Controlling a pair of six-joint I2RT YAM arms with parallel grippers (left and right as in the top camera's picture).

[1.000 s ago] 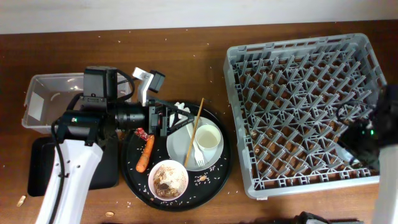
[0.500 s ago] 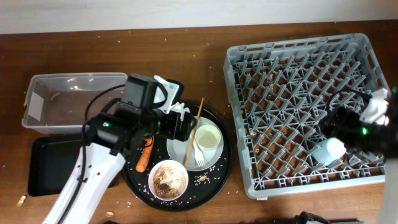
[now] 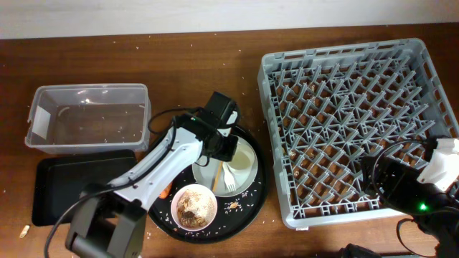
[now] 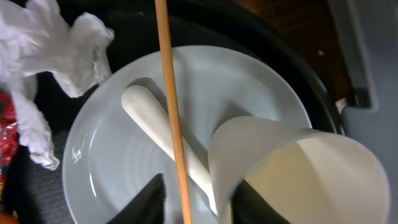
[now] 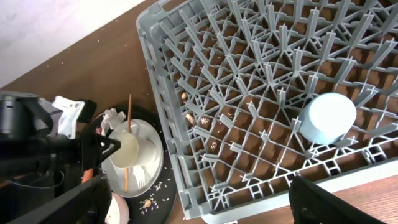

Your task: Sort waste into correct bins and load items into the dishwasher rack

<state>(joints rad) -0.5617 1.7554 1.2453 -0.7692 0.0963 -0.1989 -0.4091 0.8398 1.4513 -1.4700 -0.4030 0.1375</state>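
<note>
- Compared with half a second ago, the left gripper has reached further across the round black tray. It now sits over the white round plate, at the rim of the pale white cup.
- The left arm has cleared the clear tub and most of the shallow black tray.
- The right gripper has lifted higher over the near right corner of the dishwasher rack. The light blue cup stands apart from it, mouth down among the pegs.
- Check the left fingers: they are spread, one on each side of the cup's near rim, and nothing is pinched.
- Check the right fingers: they are spread wide and hold nothing.
- The pale white cup is a smooth, thin-walled cone with its mouth up, standing on the glossy plate.
- The thin wooden stick lies straight across the plate, over the handle of the white fork.
- Crumpled white tissue and a crinkled red wrapper lie at the plate's edge.
- The small white bowl holds brown scraps and sits on the round tray just beside the plate.
- The rack is grey moulded plastic with a grid of upright pegs.
</note>
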